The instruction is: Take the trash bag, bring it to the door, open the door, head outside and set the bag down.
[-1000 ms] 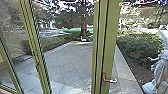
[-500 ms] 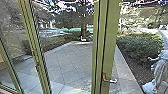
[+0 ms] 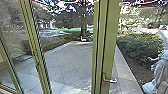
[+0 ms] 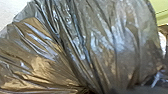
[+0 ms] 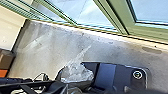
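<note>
The glass door's green frame (image 3: 106,47) stands upright right of centre in the head view, with its metal lever handle (image 3: 109,80) low on it, pointing right. In the left wrist view the grey, translucent trash bag (image 4: 110,45) is large and close, its folds drawn together at my left gripper (image 4: 88,90), which is shut on it. A crumpled clear piece of plastic (image 5: 77,72) shows over the robot's dark base in the right wrist view; whether it belongs to the bag I cannot tell.
Beyond the glass lie a paved yard (image 3: 67,62), a hedge (image 3: 140,45) and a tree trunk (image 3: 84,30). A pale, indistinct shape (image 3: 160,72) is at the far right. Indoors, a brown and orange box (image 5: 5,61) stands on the grey floor (image 5: 47,47) by the wall.
</note>
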Available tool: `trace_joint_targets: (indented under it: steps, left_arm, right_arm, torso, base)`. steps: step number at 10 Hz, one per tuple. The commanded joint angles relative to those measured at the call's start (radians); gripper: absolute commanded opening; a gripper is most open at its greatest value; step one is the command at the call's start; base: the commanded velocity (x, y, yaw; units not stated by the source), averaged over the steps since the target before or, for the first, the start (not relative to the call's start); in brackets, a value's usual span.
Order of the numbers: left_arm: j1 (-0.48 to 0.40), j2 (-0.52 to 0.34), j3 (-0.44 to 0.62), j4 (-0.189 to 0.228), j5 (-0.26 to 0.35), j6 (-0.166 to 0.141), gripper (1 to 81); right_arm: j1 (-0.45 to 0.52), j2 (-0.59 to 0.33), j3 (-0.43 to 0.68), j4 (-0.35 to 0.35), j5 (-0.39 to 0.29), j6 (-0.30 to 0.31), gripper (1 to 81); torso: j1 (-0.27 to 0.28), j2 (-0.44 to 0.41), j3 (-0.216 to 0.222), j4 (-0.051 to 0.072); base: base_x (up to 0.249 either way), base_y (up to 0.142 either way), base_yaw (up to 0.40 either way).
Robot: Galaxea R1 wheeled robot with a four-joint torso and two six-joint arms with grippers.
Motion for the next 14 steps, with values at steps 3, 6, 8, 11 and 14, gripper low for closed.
trace_joint_targets:
  steps: [3,6,8,11,14]
  left_arm:
    - [-0.04,0.001,0.007,-0.005,0.08,0.002,1.0]
    - [-0.04,0.01,-0.001,-0.005,0.08,0.002,1.0]
    - [-0.038,0.013,-0.001,-0.003,0.08,0.002,1.0]
    - [-0.038,0.018,-0.001,-0.005,0.078,0.0,1.0]
    - [-0.038,0.021,-0.002,-0.005,0.077,0.0,1.0]
  right_arm:
    - [0.349,-0.122,0.036,0.187,-0.279,0.016,81.1]
    - [0.47,-0.12,0.01,0.186,-0.371,0.078,81.1]
    - [0.531,-0.119,-0.005,0.181,-0.429,0.112,81.1]
    - [0.614,-0.114,-0.013,0.175,-0.469,0.164,81.1]
    - [0.694,-0.085,-0.017,0.175,-0.489,0.309,81.1]
  torso:
    - [0.0,0.0,0.0,0.0]
    - [0.0,0.0,0.0,0.0]
    - [0.0,0.0,0.0,0.0]
    - [0.0,0.0,0.0,0.0]
    - [0.0,0.0,0.0,0.0]
  base:
    - [0.0,0.0,0.0]
    - [0.0,0.0,0.0]
    - [0.0,0.0,0.0]
    - [0.0,0.0,0.0]
    - [0.0,0.0,0.0]
